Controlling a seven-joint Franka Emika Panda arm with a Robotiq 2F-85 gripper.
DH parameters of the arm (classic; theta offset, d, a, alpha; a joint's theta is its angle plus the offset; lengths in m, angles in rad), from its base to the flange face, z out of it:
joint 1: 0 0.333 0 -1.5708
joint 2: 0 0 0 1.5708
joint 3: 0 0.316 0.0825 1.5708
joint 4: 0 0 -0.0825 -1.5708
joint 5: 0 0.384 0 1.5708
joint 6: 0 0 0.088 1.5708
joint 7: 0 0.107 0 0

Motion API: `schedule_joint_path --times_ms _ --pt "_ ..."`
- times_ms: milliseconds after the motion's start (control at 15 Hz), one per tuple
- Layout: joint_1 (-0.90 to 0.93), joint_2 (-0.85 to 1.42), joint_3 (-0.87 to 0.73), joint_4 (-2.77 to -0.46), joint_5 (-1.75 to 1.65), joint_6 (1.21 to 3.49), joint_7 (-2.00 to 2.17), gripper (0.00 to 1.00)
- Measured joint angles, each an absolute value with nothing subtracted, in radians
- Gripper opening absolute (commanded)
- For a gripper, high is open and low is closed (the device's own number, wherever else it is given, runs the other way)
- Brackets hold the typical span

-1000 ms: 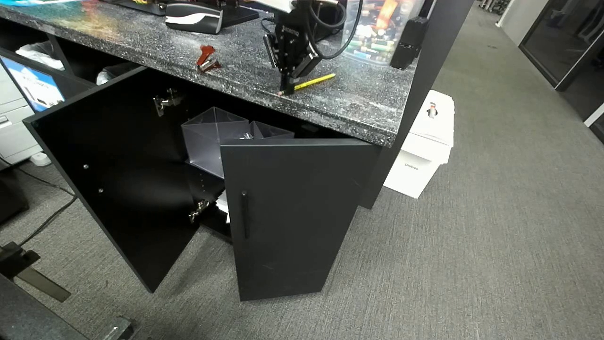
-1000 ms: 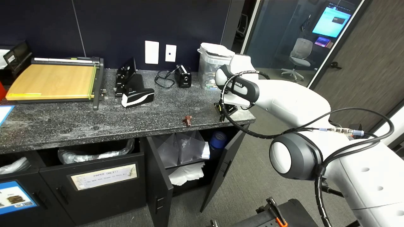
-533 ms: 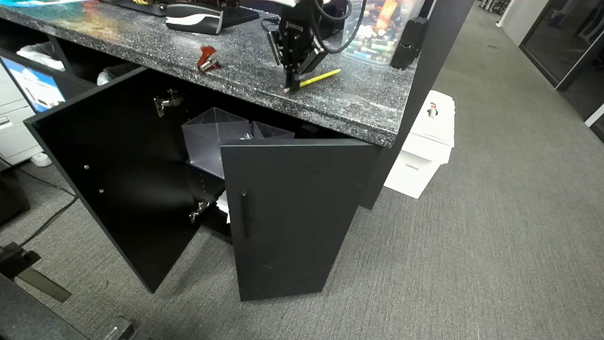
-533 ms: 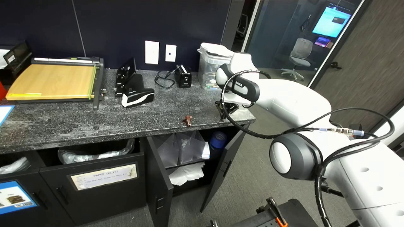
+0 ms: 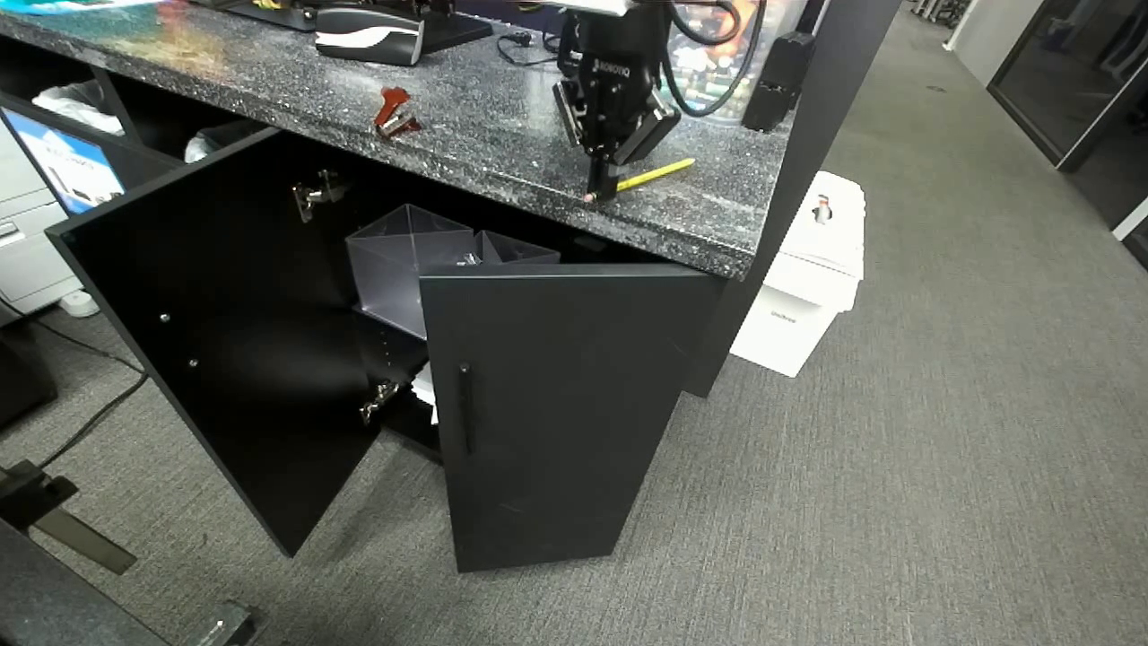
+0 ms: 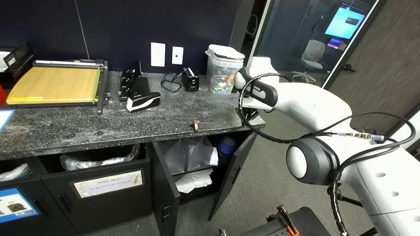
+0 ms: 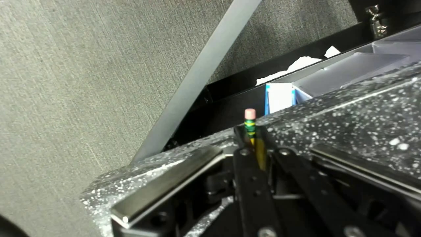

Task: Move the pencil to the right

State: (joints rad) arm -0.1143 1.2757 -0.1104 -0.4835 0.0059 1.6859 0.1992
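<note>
The thin yellow pencil (image 5: 659, 173) is held near its eraser end in my gripper (image 5: 603, 184), over the front right part of the speckled countertop. Its far end points right and back in that exterior view. In the wrist view the pink eraser and green band of the pencil (image 7: 250, 123) stick out past the fingertips of my gripper (image 7: 252, 136), which is shut on it. I cannot tell whether the pencil touches the counter. In an exterior view my gripper (image 6: 244, 123) shows near the counter's right end, and the pencil cannot be made out there.
The countertop (image 5: 484, 135) ends close by at the front and right. A red-brown staple remover (image 5: 392, 112) lies to the left. A clear bin of markers (image 6: 224, 77) and a black sharpener (image 6: 190, 79) stand behind. An open cabinet door (image 5: 574, 404) hangs below.
My gripper and the pencil have moved right along the counter, slightly back at first, then right and toward the front edge. The gripper has stayed shut on the pencil.
</note>
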Motion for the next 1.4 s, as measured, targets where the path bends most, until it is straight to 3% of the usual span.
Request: schedule_joint_path --times_ms 1400 --pt "-0.165 1.256 -0.125 -0.454 -0.017 1.545 0.364 0.02"
